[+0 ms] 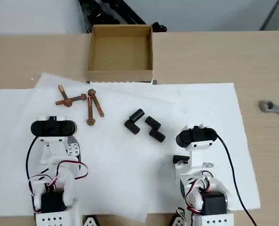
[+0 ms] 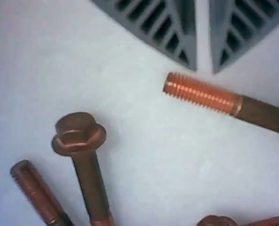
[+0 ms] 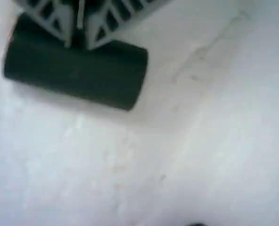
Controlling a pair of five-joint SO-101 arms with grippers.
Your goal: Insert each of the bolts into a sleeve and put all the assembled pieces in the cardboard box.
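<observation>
Several copper bolts (image 1: 91, 110) lie scattered on the white paper (image 1: 130, 179), left of centre. Several black sleeves (image 1: 152, 122) lie in a loose group at the middle. The open cardboard box (image 1: 121, 73) stands at the far edge of the paper with nothing in it. My left gripper (image 2: 203, 68) hovers shut just above the bolts: a threaded bolt end (image 2: 203, 94) lies right by its tips and a hex-headed bolt (image 2: 79, 134) lies beside it. My right gripper (image 3: 78, 43) is shut, its tips directly over one black sleeve (image 3: 78, 75) lying on its side.
A metal tool (image 1: 273, 108) lies on the bare wooden table at the far right. Dark equipment (image 1: 111, 12) stands behind the box. The left arm (image 1: 53, 155) and the right arm (image 1: 198, 169) stand on the near part of the paper.
</observation>
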